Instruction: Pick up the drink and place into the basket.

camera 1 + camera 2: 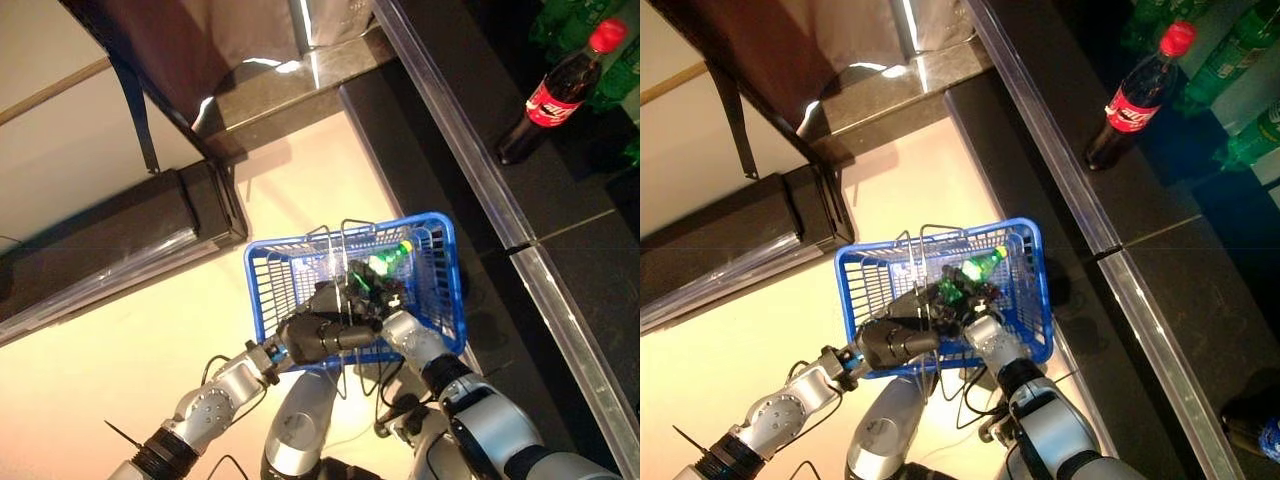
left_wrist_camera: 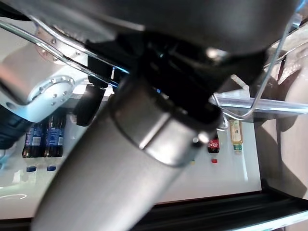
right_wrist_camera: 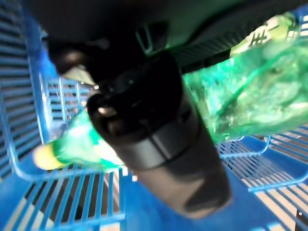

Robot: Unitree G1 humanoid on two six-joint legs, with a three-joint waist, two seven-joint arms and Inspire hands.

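Lying inside the blue basket point(image 1: 440, 262) at frame centre, the green drink bottle point(image 3: 250, 91) has its yellow cap toward the upper right. The right hand point(image 1: 372, 290) has its fingers curled round the bottle, holding it within the basket walls. The left hand point(image 1: 318, 335) is closed on the wire handle point(image 2: 260, 91) at the basket's near rim. A red-capped cola bottle point(image 1: 553, 95) stands on the dark counter point(image 1: 450, 110) at upper right, well apart. A dark low unit point(image 1: 110, 250) lies at left on the pale floor point(image 1: 90, 390).
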